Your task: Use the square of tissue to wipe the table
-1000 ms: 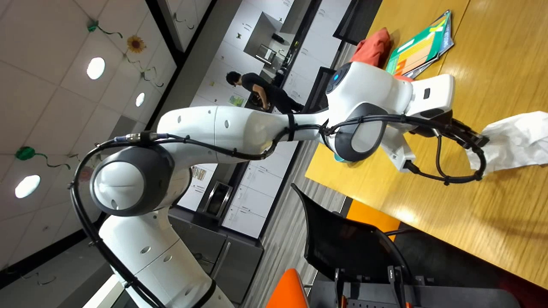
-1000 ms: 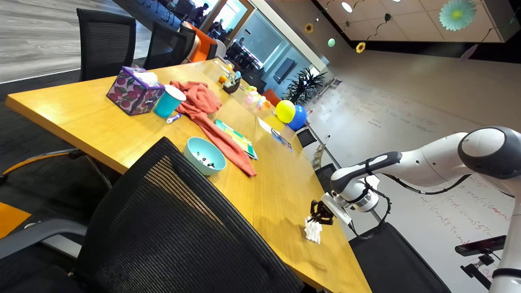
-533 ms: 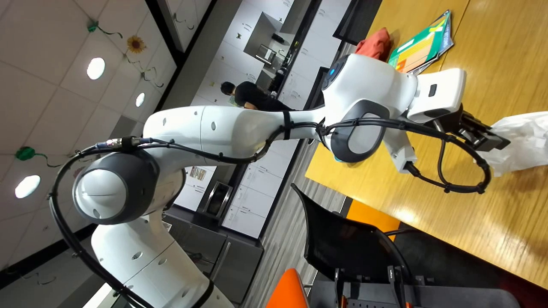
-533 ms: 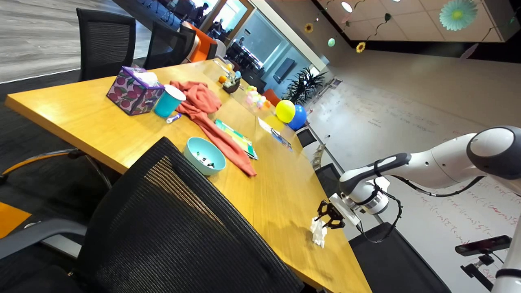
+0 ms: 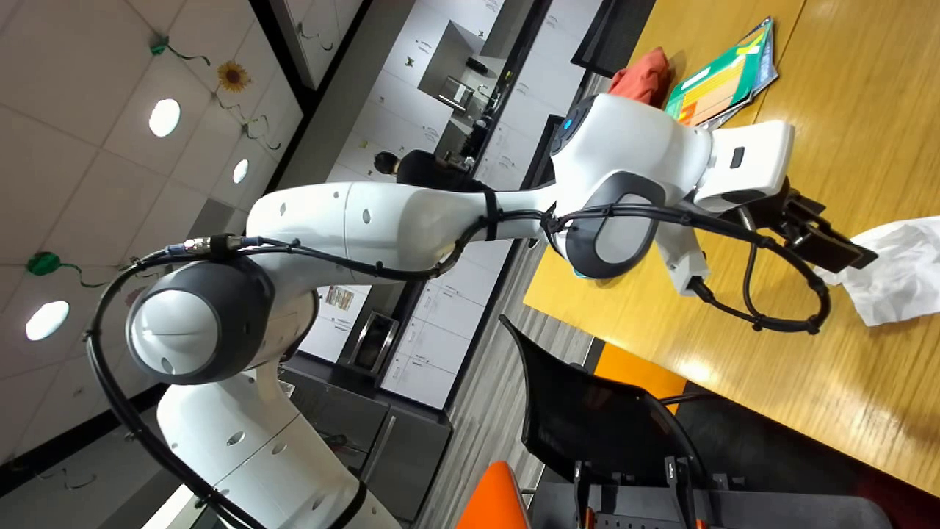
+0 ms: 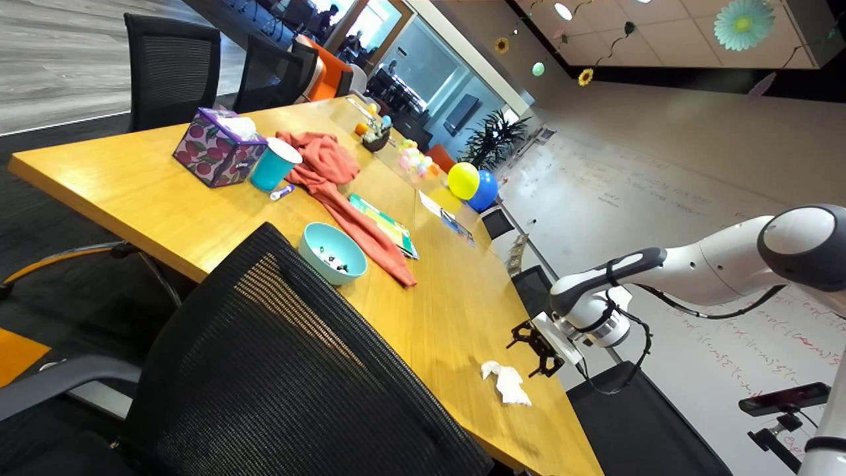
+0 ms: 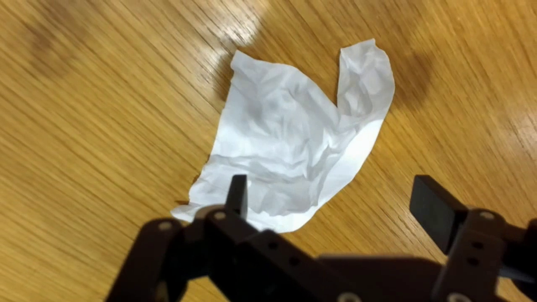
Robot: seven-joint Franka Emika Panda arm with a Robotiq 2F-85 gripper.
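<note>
Beneath the gripper (image 7: pixel 335 202), its jaws spread wide and holding nothing, the tissue (image 7: pixel 281 134) looks light, soft and easily torn, probably best pinched gently at its creased middle.

Round ceiling lamps (image 5: pixel 164 117) burn out to plain white in an exterior view, where the bench (image 5: pixel 778 367) catches a hot patch of glare (image 5: pixel 694 367) near its edge. A far window (image 6: pixel 378 18) in an exterior view is washed out. In the wrist view, soft shadows (image 7: pixel 413 79) fall beside the tissue (image 7: pixel 272 126); the claw (image 7: pixel 330 186) is dark and slightly blurry.
</note>
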